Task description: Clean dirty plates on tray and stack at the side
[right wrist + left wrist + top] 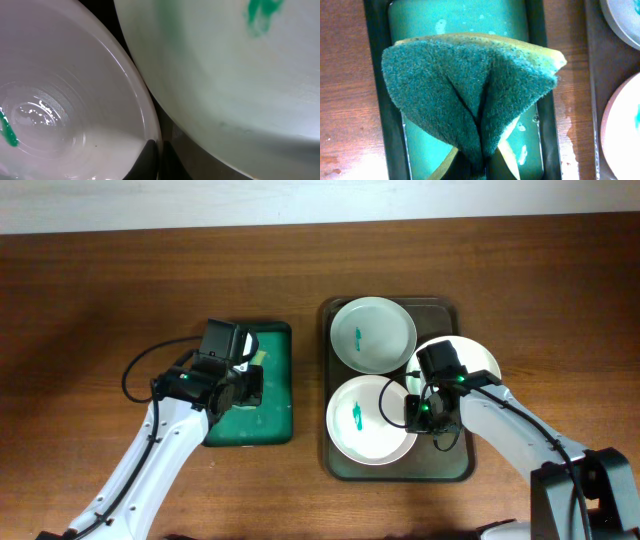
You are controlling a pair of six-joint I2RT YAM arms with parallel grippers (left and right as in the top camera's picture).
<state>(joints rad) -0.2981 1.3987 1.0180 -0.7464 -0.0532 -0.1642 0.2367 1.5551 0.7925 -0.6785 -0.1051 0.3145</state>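
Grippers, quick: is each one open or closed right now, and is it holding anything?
Left gripper: closed, pinching the green sponge.
Right gripper: closed on the rim of the near plate.

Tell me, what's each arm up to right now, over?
Left end effector shut on sponge, over green tray. Right end effector shut on rim of near plate, in big tray. Green smears on it and far plate. Nothing blocking.
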